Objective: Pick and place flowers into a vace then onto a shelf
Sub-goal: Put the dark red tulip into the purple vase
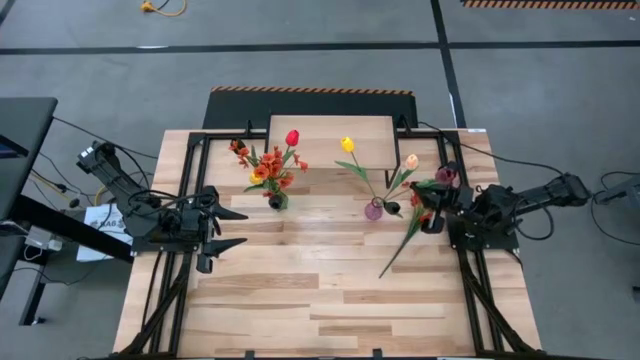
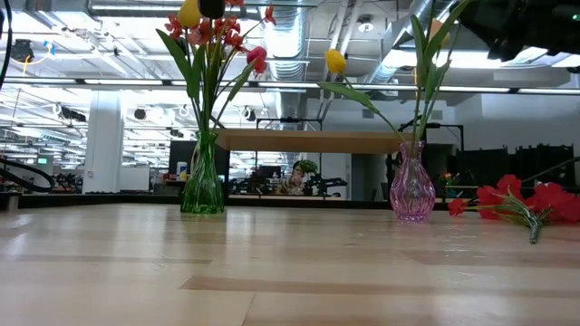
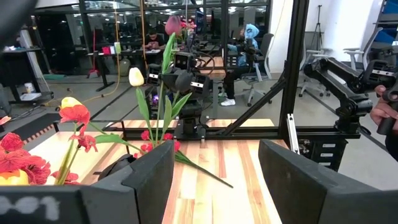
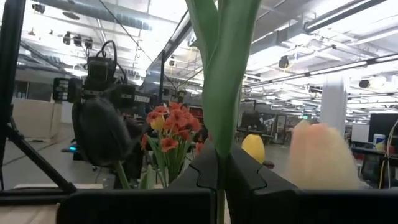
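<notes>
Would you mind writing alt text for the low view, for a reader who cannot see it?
A green glass vase of red and yellow flowers and a pink glass vase holding green stems stand apart on a wooden table. A low wooden shelf shows behind them, and red flowers lie on the table at the right.

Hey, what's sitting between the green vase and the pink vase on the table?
Nothing: in the low view, bare tabletop separates the green vase from the pink vase; the shelf stands farther back.
</notes>
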Motion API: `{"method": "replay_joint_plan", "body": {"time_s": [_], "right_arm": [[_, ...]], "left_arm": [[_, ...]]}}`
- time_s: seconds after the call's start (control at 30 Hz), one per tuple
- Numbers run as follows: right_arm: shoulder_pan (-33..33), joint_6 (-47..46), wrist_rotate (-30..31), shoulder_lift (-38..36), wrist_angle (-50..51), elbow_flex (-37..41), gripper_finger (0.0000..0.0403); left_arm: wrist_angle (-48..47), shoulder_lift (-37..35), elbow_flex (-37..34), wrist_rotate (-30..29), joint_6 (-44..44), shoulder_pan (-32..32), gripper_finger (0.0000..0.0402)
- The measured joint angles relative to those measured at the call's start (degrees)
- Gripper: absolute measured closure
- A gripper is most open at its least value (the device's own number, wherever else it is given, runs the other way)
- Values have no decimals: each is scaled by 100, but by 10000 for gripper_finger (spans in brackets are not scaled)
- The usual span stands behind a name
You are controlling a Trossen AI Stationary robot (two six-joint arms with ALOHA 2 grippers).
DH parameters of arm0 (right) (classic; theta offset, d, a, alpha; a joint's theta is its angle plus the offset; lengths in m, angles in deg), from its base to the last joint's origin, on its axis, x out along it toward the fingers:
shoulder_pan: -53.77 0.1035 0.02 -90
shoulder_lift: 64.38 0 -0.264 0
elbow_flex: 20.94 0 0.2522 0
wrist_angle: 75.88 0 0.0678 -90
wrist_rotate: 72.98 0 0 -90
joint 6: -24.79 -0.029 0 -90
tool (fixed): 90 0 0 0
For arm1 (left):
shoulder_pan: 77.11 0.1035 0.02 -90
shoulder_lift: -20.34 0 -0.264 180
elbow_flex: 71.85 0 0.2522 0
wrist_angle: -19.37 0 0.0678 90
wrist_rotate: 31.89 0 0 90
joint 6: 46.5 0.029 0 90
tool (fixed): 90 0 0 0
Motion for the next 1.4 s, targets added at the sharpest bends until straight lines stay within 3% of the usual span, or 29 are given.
{"method": "replay_joint_plan", "body": {"time_s": [1.4], "right_arm": [[0,-268,13,140,134,0,390]], "left_arm": [[-11,0,0,0,17,-1,178]]}}
